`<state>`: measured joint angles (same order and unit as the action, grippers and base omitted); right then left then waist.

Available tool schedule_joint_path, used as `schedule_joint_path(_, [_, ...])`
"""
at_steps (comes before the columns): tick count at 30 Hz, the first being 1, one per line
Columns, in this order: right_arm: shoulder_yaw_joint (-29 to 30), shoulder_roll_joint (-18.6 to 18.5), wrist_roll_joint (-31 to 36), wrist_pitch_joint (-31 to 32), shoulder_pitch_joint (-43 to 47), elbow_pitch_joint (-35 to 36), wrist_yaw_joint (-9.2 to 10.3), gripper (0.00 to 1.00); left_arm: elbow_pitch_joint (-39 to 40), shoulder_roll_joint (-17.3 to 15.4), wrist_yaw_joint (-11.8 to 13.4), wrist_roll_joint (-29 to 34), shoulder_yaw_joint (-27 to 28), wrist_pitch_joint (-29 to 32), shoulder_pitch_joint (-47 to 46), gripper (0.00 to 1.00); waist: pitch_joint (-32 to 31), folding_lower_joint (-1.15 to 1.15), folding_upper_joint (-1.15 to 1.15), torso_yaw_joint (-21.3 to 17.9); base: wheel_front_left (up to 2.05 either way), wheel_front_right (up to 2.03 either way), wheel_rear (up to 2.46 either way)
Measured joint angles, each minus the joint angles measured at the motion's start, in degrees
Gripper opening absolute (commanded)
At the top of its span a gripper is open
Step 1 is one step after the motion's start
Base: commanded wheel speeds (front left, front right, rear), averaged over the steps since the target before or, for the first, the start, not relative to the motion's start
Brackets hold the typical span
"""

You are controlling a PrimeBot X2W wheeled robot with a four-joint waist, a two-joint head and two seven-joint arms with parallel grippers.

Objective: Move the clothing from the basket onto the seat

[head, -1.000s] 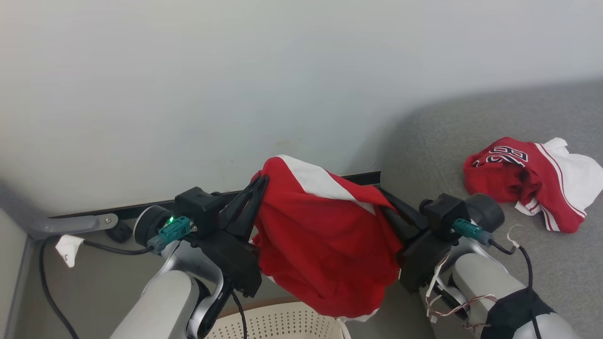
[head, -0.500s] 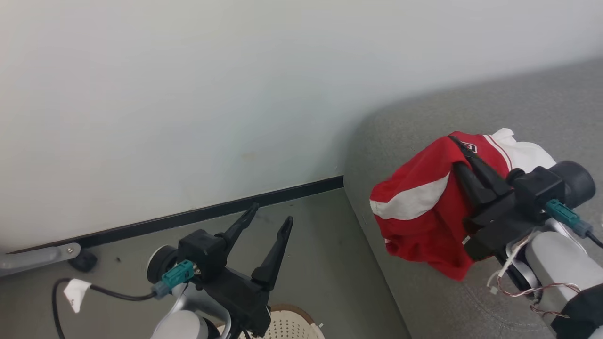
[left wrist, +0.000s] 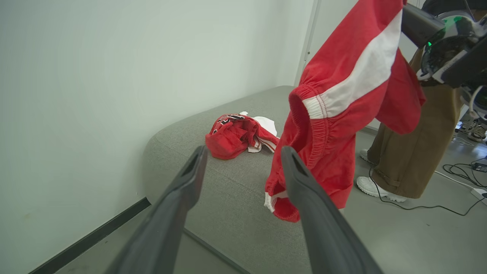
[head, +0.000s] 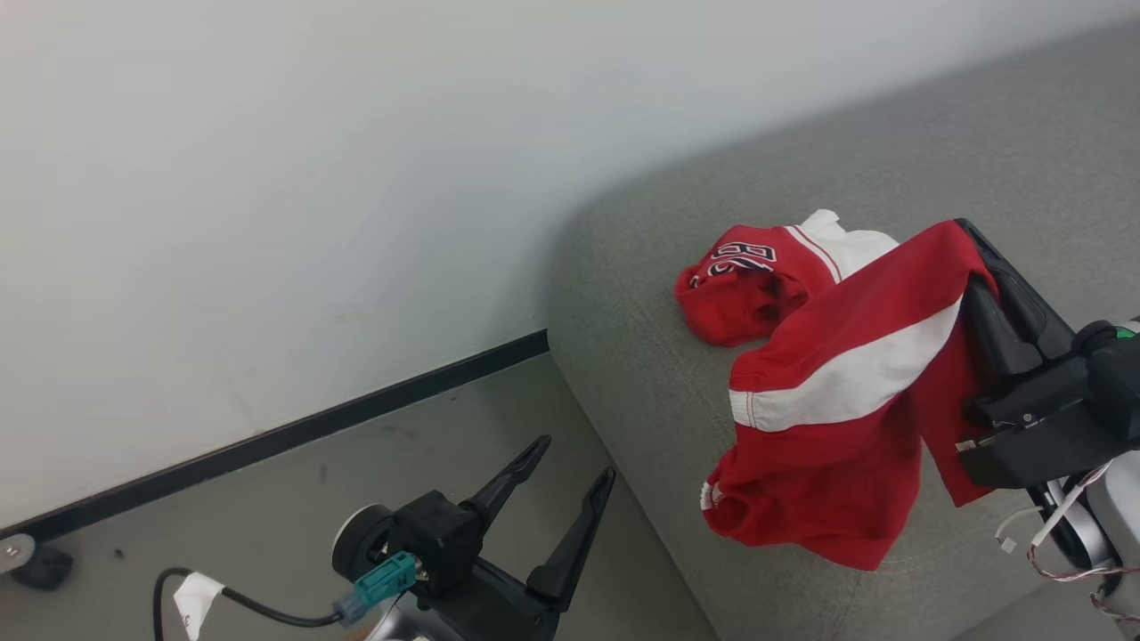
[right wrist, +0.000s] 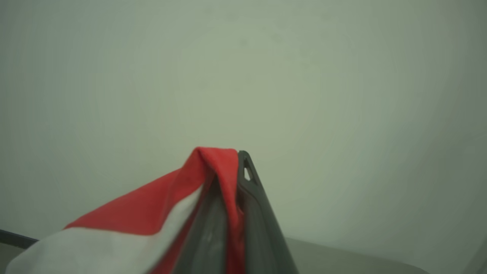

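Seat (head: pixel 641 356) of grey woven fabric, its rounded corner beside a white wall (head: pixel 267 178), with bare upholstery stretching behind. Near that corner lies a crumpled red numbered garment (head: pixel 744 285). The right gripper (head: pixel 966 231), jaws pinched tight on a red white-striped garment (head: pixel 837 383), holds it hanging over the seat's front edge. The left gripper (head: pixel 576 456), jaws wide apart and empty, hovers above grey floor (head: pixel 401 445).

Red sports garment with broad white stripe (head: pixel 837 383), hanging pinched in right end effector (head: pixel 971 245) over large grey woven-fabric seat (head: pixel 641 356); red-and-white numbered garment (head: pixel 757 285) crumpled on seat near rounded corner.
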<state>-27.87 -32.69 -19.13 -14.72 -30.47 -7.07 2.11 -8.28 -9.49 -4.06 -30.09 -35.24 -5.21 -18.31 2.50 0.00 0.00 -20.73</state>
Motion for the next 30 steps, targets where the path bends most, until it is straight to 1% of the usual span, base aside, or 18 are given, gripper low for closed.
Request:
schedule_joint_path(2, [0.35,-0.27,0.0,-0.01,0.6,1.38,0.42,0.0,0.2,0.04,0.0,0.13,-0.43,-0.02,0.1,1.0,0.19,0.0,0.0,-1.44,0.0,0.0,0.0])
schedule_joint_path(5, [0.62,-0.52,0.0,-0.01,0.8,2.7,0.49,0.0,0.55,0.01,-0.02,1.13,-0.77,-0.31,0.29,1.0,0.53,0.0,0.0,-3.61,0.0,0.0,0.0])
schedule_joint_path(7, [0.91,-0.66,-0.02,0.0,0.88,3.31,0.97,0.0,0.7,-0.02,-0.04,1.3,-0.96,-0.44,0.87,1.0,0.77,0.0,0.0,-5.1,0.0,0.0,0.0])
schedule_joint_path(9, [1.31,-0.98,-0.09,0.0,1.18,3.81,0.98,0.0,0.79,-0.21,-0.04,1.45,-1.32,-0.44,1.47,1.0,1.01,0.0,0.0,-6.54,0.0,0.0,0.0])
schedule_joint_path(13, [3.03,-3.12,-0.99,-0.01,4.07,5.06,1.49,0.0,1.02,0.51,-0.1,1.81,-2.63,-0.41,1.26,1.0,1.71,0.0,0.0,-9.16,0.0,0.0,0.0])
schedule_joint_path(15, [4.08,-3.66,-1.99,0.0,4.98,5.08,1.92,0.0,0.9,0.73,-0.56,1.94,-2.97,-0.35,0.62,1.0,2.72,0.0,0.0,-10.24,0.0,0.0,0.0])
schedule_joint_path(19, [4.7,-3.55,-2.68,0.0,4.07,4.27,1.91,0.0,0.46,0.44,-0.78,1.94,-2.97,-0.35,-0.13,1.0,3.87,0.01,0.0,-10.84,0.0,0.0,0.0])
schedule_joint_path(22, [5.08,-3.48,-3.02,0.02,0.73,2.49,1.08,0.0,0.49,0.42,-0.85,1.98,-2.89,-0.37,-0.13,1.0,4.34,0.01,0.0,-10.81,0.0,0.0,0.0])
schedule_joint_path(25, [5.23,-2.71,-3.64,0.15,-4.27,-0.12,-0.24,0.0,0.64,-0.07,-0.66,2.37,-2.37,-0.43,-0.1,1.0,4.67,0.01,0.0,-10.51,0.0,0.0,0.0])
schedule_joint_path(27, [5.53,-2.15,-4.3,0.59,-7.62,-2.35,-1.29,0.0,1.01,-0.59,-0.44,2.44,-2.05,-0.44,-0.09,1.0,4.93,0.01,0.0,-10.25,0.0,0.0,0.0])
schedule_joint_path(30, [7.01,-2.37,-6.16,1.13,-11.12,-7.03,-2.53,0.0,1.83,-0.29,-0.38,2.58,-2.21,-0.43,-0.19,1.0,5.42,0.01,0.0,-9.5,0.0,0.0,0.0])
